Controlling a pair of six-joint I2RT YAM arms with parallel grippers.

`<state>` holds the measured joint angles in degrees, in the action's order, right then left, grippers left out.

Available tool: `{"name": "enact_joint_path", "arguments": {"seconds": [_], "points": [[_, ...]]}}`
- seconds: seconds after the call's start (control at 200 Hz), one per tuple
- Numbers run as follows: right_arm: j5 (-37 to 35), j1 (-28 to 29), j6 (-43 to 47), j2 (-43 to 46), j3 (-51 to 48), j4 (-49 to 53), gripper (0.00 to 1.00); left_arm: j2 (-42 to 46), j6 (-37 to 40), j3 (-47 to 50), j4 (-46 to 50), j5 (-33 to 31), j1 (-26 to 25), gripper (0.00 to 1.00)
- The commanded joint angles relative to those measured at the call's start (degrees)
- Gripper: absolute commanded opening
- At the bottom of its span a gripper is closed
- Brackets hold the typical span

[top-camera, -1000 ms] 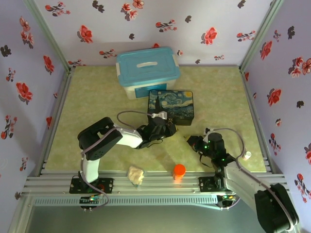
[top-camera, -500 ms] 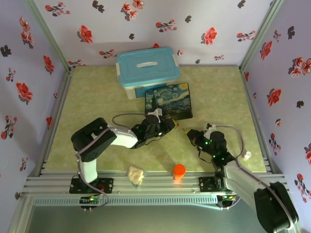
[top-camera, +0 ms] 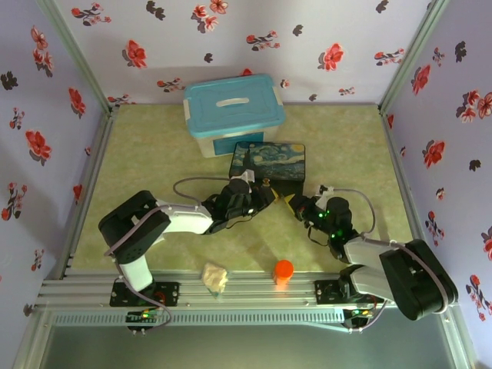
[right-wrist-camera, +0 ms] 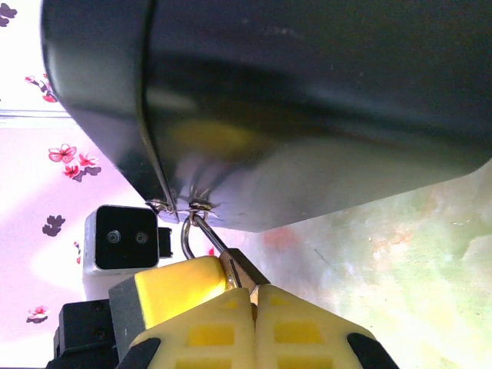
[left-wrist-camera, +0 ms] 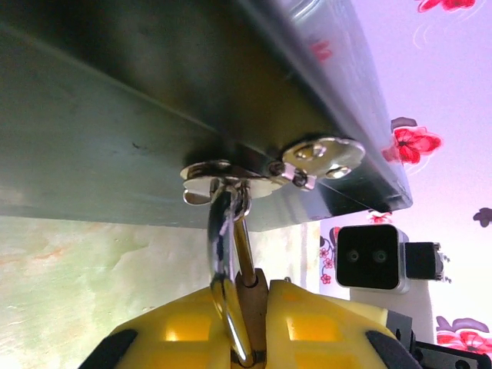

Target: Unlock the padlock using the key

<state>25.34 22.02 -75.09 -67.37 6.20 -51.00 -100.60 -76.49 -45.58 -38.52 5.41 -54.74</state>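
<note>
Yellow-fingered left tool [left-wrist-camera: 244, 307] clamps the 1 padlock [left-wrist-camera: 231, 231]; right tool [right-wrist-camera: 254, 296] is pinched closed.

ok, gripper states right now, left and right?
Left gripper: closed, holding the padlock.
Right gripper: closed; what it pinches, if anything, cannot be told.
</note>
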Motion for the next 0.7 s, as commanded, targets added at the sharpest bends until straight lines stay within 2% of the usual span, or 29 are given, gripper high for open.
{"name": "enact_joint_path", "arguments": {"seconds": [0.0, 0.11, 0.38, 0.695], "points": [[0.84, 0.11, 0.21, 3.32, 0.86, 0.85, 0.0, 1.48, -2.99, -0.41, -8.99, 0.96, 1.0, 0.0], [1.05, 0.05, 1.03, 7.22, 0.42, 5.92, 0.0, 2.67, -3.66, -0.3, -9.46, 0.58, 1.04, 0.0], [1.57, 0.09, 0.3, 11.86, -0.22, 10.11, 0.0, 4.52, -3.05, 0.03, -9.14, -2.69, 1.48, 0.0], [1.88, 0.04, -1.98, 9.05, 0.29, 3.79, 0.0, 3.02, -4.67, -0.75, -10.28, -1.92, 1.48, 0.0]]}}
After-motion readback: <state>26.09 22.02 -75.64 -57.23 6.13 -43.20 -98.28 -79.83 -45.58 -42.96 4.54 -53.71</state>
